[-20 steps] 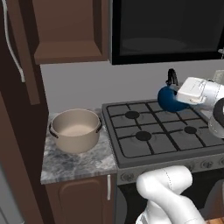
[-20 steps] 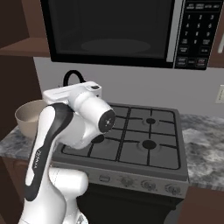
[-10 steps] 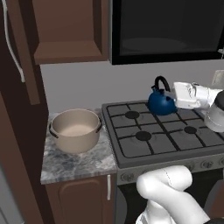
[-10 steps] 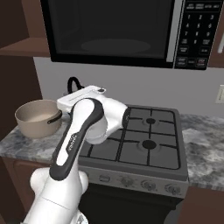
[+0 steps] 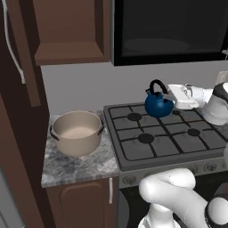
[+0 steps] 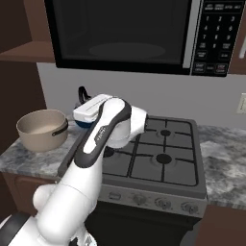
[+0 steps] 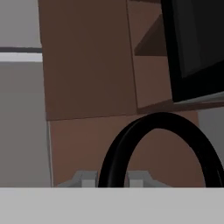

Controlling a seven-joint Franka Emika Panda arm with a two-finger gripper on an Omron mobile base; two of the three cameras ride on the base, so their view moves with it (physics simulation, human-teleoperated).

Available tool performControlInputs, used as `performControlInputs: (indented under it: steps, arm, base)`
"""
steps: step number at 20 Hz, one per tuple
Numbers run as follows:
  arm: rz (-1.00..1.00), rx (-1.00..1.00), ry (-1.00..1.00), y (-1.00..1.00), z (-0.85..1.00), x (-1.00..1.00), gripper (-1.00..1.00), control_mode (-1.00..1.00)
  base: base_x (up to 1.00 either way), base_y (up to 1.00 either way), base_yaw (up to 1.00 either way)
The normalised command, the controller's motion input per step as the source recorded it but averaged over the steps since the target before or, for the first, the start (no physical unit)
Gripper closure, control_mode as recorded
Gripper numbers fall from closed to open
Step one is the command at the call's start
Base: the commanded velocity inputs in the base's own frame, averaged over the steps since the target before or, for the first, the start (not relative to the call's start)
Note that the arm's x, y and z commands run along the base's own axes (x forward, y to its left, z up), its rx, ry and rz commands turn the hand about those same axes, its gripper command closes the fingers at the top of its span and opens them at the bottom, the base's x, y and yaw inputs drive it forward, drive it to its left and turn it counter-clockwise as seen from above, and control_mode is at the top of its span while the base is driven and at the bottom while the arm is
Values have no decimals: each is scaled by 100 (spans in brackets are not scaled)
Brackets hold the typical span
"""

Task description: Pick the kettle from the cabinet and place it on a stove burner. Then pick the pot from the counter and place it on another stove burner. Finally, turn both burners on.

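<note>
Simulated kitchen: grey mottled counter (image 5: 71,165) over brown base cupboards, grey steel stove (image 5: 164,142) to its right, dark microwave (image 6: 125,33) on the wall above, reddish-brown wall cabinet (image 5: 71,31) up at left with its door (image 5: 15,49) swung open and a pale curved bar handle (image 5: 12,44) on it. On the counter, just left of the stove: beige pot (image 5: 76,132), upright, pale inside, dark side handles. Over the rear left burner (image 5: 134,117) area, toward the back middle of the grates: small dark-blue kettle (image 5: 157,103), upright, black arched handle on top; cannot tell whether resting on the grate or just above it. Reaching in from the right at handle height: white hand (image 5: 171,93), clenched on the kettle's handle. From the wrist camera, black handle arch (image 7: 153,144) sitting between the two fingertips (image 7: 87,179). In the right base view, kettle (image 6: 82,103) mostly hidden behind the hand (image 6: 81,113) and forearm, pot (image 6: 42,129) left of it. Front burners bare.
</note>
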Motion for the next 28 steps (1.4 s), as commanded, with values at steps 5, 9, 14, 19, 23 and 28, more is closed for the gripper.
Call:
performControlInputs:
  steps: [5,9,14,19,23,28]
  arm:
    - [4,0,1,0,-11,40,100,-100]
    - [2,0,0,0,-12,41,100,-100]
    - [3,0,0,0,-21,31,100,-100]
    - [3,0,0,0,-26,29,100,-100]
    - [3,0,0,0,-24,30,100,-100]
    - [0,1,0,-2,-17,27,100,-100]
  base:
    - [0,0,0]
    - [0,0,0]
    - [0,0,0]
    - [0,0,0]
    - [0,0,0]
    - [0,0,0]
